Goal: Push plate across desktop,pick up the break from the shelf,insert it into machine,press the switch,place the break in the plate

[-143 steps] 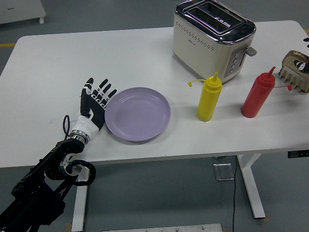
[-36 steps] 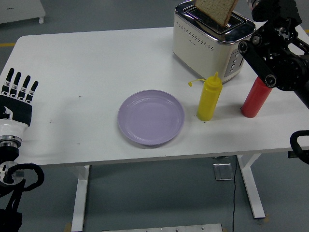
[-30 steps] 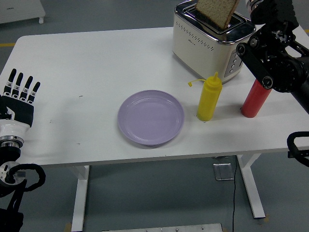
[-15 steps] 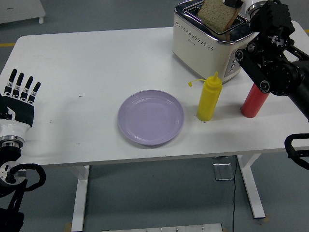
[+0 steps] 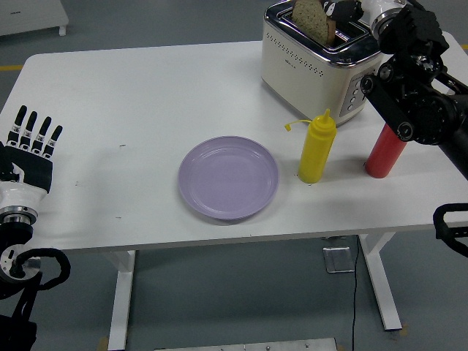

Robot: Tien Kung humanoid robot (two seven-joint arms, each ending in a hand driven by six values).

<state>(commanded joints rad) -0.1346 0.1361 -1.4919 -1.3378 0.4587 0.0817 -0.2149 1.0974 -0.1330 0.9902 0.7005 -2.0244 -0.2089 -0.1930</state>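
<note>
1. Head view: brown bread slice (image 5: 310, 16) stands part-way down in a slot of the cream metal toaster (image 5: 322, 62), top half showing.
2. Right hand (image 5: 342, 10) is at the slice's upper right edge; whether the fingers grip it, cannot tell.
3. Left hand (image 5: 29, 146) rests at the table's left edge, fingers straight, empty.
4. Bread likely light, soft, crumbly; pinch gently by the top crust.
5. Round lilac plate (image 5: 229, 178), smooth, glossy, sits mid white table (image 5: 146, 102), near the yellow squeeze bottle (image 5: 316, 147); red squeeze bottle (image 5: 385, 151) further right.
</note>
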